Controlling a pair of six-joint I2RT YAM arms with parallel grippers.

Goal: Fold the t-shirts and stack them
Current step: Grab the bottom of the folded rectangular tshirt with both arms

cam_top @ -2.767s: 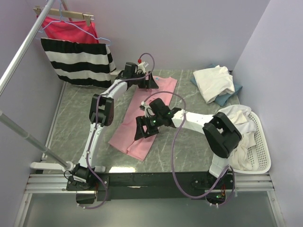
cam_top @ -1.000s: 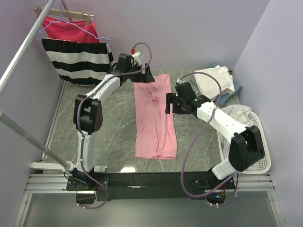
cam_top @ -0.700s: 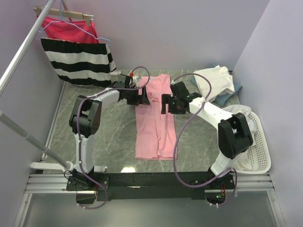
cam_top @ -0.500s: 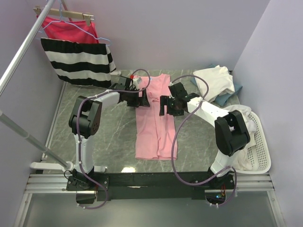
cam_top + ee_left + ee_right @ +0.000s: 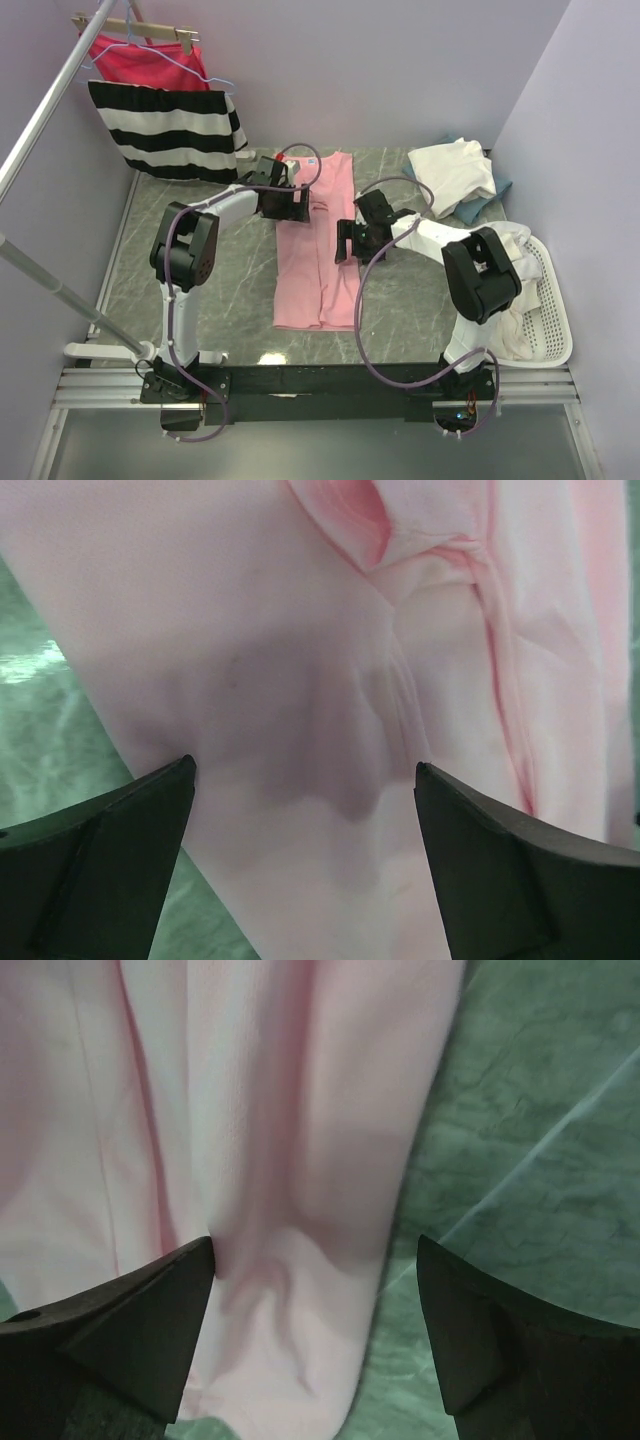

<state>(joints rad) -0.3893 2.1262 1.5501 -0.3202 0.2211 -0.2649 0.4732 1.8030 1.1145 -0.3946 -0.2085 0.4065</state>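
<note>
- My left gripper (image 5: 291,205) hangs with jaws wide over the pink t-shirt (image 5: 318,262), at its left edge towards the far end; my right gripper (image 5: 349,240), also wide, hangs at its right edge
- Only the top view shows the pink t-shirt whole, a long strip on the worktop (image 5: 200,270)
- My left wrist view shows a puckered fold; my right shows the shirt's edge
- A cream-white t-shirt (image 5: 452,172) lies heaped on a blue one (image 5: 497,187), well right of the pink t-shirt
</note>
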